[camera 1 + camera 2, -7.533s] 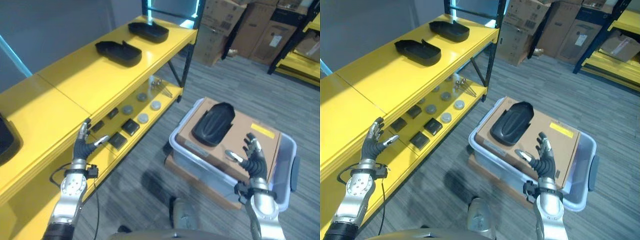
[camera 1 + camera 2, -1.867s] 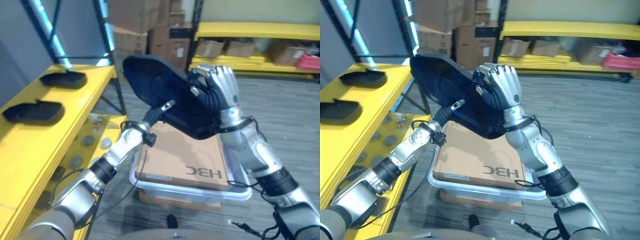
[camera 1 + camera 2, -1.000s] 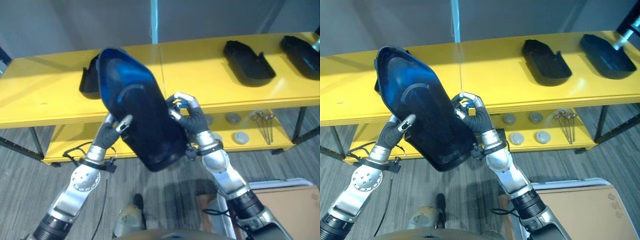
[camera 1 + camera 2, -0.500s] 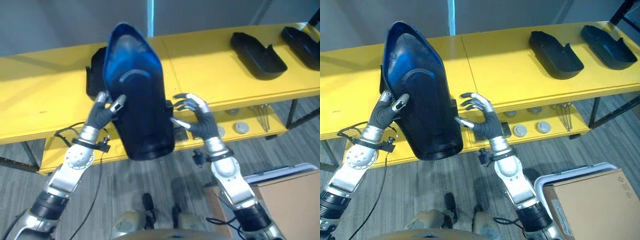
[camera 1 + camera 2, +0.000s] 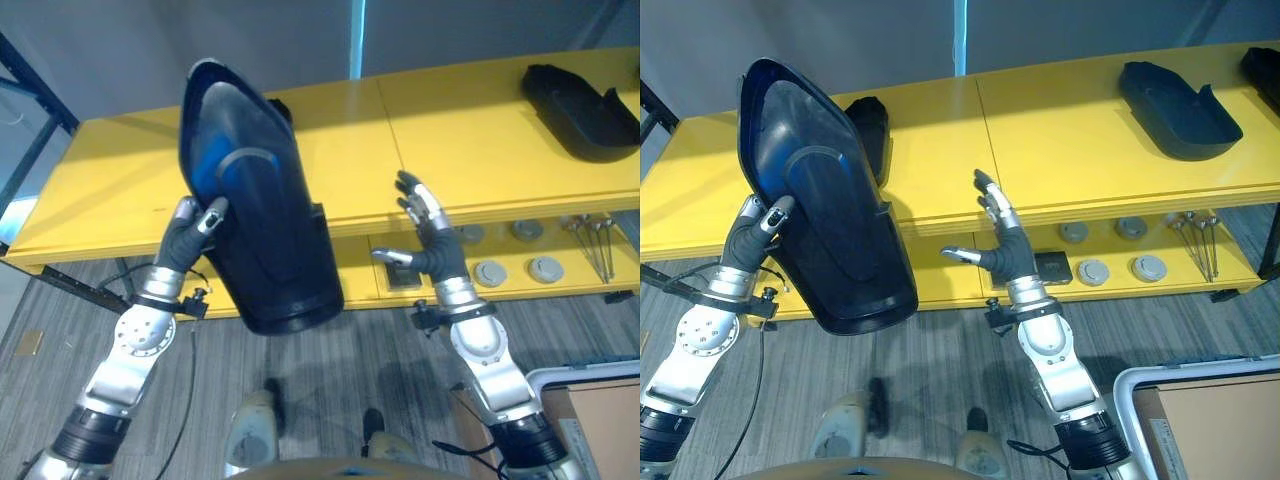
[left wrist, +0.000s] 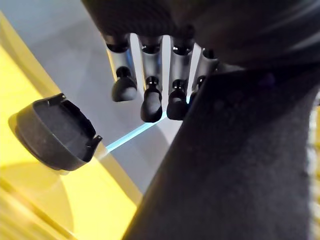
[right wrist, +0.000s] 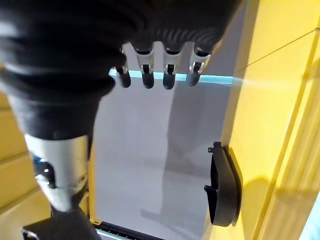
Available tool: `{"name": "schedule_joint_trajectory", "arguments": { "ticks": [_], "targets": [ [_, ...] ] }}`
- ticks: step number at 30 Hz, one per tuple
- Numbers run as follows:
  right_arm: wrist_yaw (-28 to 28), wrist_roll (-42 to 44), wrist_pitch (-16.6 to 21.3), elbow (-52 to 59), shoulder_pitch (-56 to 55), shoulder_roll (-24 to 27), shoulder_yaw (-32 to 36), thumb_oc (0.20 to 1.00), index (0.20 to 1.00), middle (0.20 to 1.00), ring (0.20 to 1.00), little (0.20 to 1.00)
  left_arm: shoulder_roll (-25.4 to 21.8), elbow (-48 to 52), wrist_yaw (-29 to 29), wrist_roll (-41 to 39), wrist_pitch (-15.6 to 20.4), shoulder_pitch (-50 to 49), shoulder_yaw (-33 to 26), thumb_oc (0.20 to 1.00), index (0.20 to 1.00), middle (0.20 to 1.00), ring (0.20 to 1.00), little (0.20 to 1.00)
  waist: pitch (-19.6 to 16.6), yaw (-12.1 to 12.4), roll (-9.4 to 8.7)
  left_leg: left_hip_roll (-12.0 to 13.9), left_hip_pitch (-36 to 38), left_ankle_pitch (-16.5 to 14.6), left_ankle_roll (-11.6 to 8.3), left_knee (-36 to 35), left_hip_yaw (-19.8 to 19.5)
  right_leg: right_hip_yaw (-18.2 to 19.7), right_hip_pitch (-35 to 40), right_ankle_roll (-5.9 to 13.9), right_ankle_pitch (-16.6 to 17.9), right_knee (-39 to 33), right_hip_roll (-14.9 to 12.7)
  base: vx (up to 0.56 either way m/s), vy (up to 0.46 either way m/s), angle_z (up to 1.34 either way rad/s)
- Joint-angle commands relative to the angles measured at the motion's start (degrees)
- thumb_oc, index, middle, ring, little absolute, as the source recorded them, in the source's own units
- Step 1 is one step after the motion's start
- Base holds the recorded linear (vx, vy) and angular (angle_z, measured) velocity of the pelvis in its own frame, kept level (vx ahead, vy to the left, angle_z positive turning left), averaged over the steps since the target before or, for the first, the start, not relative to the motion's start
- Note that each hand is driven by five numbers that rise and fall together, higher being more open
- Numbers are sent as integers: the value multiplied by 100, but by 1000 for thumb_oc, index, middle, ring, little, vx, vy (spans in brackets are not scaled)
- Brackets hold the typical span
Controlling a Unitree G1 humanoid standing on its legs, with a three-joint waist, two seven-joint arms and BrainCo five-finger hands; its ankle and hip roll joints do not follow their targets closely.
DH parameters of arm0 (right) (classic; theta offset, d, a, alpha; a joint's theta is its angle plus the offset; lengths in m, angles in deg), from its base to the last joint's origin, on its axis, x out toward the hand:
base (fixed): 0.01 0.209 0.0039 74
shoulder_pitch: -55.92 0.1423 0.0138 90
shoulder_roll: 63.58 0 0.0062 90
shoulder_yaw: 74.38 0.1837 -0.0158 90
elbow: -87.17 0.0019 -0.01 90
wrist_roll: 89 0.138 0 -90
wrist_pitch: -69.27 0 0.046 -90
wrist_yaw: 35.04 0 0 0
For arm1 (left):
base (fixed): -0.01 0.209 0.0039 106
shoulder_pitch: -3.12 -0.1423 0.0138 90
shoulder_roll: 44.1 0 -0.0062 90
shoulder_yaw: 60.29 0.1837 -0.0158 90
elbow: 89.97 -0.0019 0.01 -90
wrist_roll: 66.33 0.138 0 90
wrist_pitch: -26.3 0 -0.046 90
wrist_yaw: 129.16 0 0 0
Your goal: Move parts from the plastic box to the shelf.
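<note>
Gripping a large black part (image 5: 255, 215) upright before the yellow shelf (image 5: 470, 150), left hand (image 5: 190, 225) alone bears it, right hand (image 5: 430, 235) spread empty: likely to tip.

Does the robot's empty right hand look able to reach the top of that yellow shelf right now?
Probably yes. The right hand is open and holds nothing, raised right by the front edge of the yellow shelf, whose top near it is bare. The left hand alone holds the large black part.
</note>
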Motion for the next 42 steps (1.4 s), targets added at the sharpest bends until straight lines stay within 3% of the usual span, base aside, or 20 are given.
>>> {"name": "schedule_joint_trajectory", "arguments": {
  "ticks": [1,3,4,9,12,14,16,17,18,19,20,25,28,31,32,35,36,37,38,42],
  "targets": [
    [-256,-75,275,270,232,-2,-56,1000,1000,1000,1000,1000,-30,213,390,-215,294,278,-365,200,200,200,200,200,-369,205,5,106,409,100,-395,-516,-398,-179,422,1011,-688,-263,-8,102,470,-13],
    [-253,-184,253,180,281,3,-76,1000,1000,1000,1000,1000,-73,267,431,-111,309,318,-387,200,200,200,200,200,-434,212,26,159,579,91,-462,-757,-375,-210,476,1091,-632,-383,-144,84,466,-30],
    [-242,-269,247,190,297,5,-40,1000,1000,1000,1000,1000,-118,317,445,-30,343,417,-376,200,200,200,200,200,-473,245,59,159,670,95,-470,-994,-102,-252,526,1219,-585,-436,-381,45,430,-22],
    [-177,-491,82,239,514,-36,-95,1000,1000,1000,1000,1000,-452,286,519,280,300,545,-440,200,200,200,200,200,-413,381,-99,-249,584,-145,-259,-880,22,-269,349,1289,-22,-464,-985,23,370,8],
    [42,-204,84,369,632,-158,-91,1000,1000,1000,1000,1000,-695,93,619,351,298,475,-653,200,200,200,200,200,-301,354,-311,-525,573,-374,33,-824,254,44,-152,1289,816,-227,-1206,6,313,-15],
    [111,-124,94,407,563,-174,-41,1000,1000,1000,1000,1000,-701,92,548,316,300,364,-734,200,200,200,200,200,-324,352,-348,-555,604,-377,70,-865,345,179,-256,1289,842,-152,-1082,47,233,-39],
    [238,58,103,470,305,-236,142,1000,1000,1000,1000,1000,-680,104,449,318,263,162,-869,200,200,200,200,200,-351,368,-410,-665,779,-418,160,-990,508,344,-258,1289,629,-118,-654,84,234,-21],
    [288,133,123,467,209,-261,212,1000,1000,1000,1000,1000,-646,104,417,329,250,68,-924,200,200,200,200,200,-359,342,-424,-723,862,-454,199,-1058,570,364,-272,1289,477,-69,-402,113,365,-27],
    [319,243,150,431,56,-291,297,1000,1000,1000,1000,1000,-565,120,371,382,187,-17,-983,200,200,200,200,200,-364,267,-398,-878,968,-440,275,-1202,664,403,-428,1289,89,22,240,89,299,-21],
    [319,243,150,431,56,-291,297,1000,1000,1000,1000,1000,-565,120,371,382,187,-17,-983,200,200,200,200,200,-364,267,-398,-878,968,-440,275,-1202,664,403,-428,1289,89,22,240,102,333,-41],
    [304,313,163,359,9,-284,344,1000,1000,1000,1000,1000,-480,112,376,432,167,51,-949,200,200,200,200,200,-336,194,-382,-1083,1087,-550,366,-1238,698,334,-479,1205,-97,115,600,99,136,-27],
    [328,432,248,349,-30,-131,492,1000,1000,1000,1000,1000,-281,199,329,368,259,100,-975,200,200,200,200,200,-306,105,-366,-1206,1167,-944,310,-615,617,250,-224,1051,-313,113,758,170,37,12],
    [397,593,249,464,-162,98,662,1000,1000,1000,1000,1000,-131,299,263,181,297,39,-987,200,200,200,200,200,-93,210,-344,-971,343,-783,-24,1544,430,125,103,799,-395,-57,655,127,-38,23],
    [321,603,194,371,-120,225,770,1000,1000,1000,1000,1000,-65,309,286,179,314,78,-985,200,200,200,200,200,-13,276,-392,-1097,-288,-789,-93,2455,28,29,225,673,-431,-272,453,104,54,60],
    [339,687,191,363,-210,242,844,1000,1000,1000,1000,1000,-6,293,266,63,361,4,-1029,200,200,200,200,200,-56,218,-385,-671,-237,-922,-73,2199,131,30,303,737,-532,-288,322,241,159,20],
    [285,659,156,347,-317,174,899,1000,1000,1000,1000,1000,14,215,259,65,315,-46,-1026,200,200,200,200,200,-141,179,-364,-296,-85,-894,-14,1346,239,-11,262,781,-597,-279,228,118,103,13],
    [282,656,154,352,-328,175,896,1000,1000,1000,1000,1000,16,216,261,66,315,-55,-1023,200,200,200,200,200,-143,186,-387,-328,-24,-859,-19,1254,265,-1,271,780,-601,-276,205,176,355,36],
    [108,533,189,193,-205,99,783,1000,1000,1000,1000,1000,-157,122,488,314,292,-45,-1107,200,200,200,200,200,-246,270,-212,-170,261,-106,-244,-598,18,-53,264,883,-596,-431,197,153,386,40],
    [26,441,203,114,-166,114,778,1000,1000,1000,1000,1000,-192,114,595,405,317,2,-1124,200,200,200,200,200,-256,277,-180,-127,252,122,-330,-863,52,-112,295,925,-592,-524,155,189,512,3],
    [-140,36,163,125,-247,53,901,1000,1000,1000,1000,1000,-312,66,737,639,275,197,-1116,200,200,200,200,200,-409,196,-45,-200,430,237,-301,-1366,476,-276,370,1137,-519,-643,-117,108,351,-9]
  ]
}}
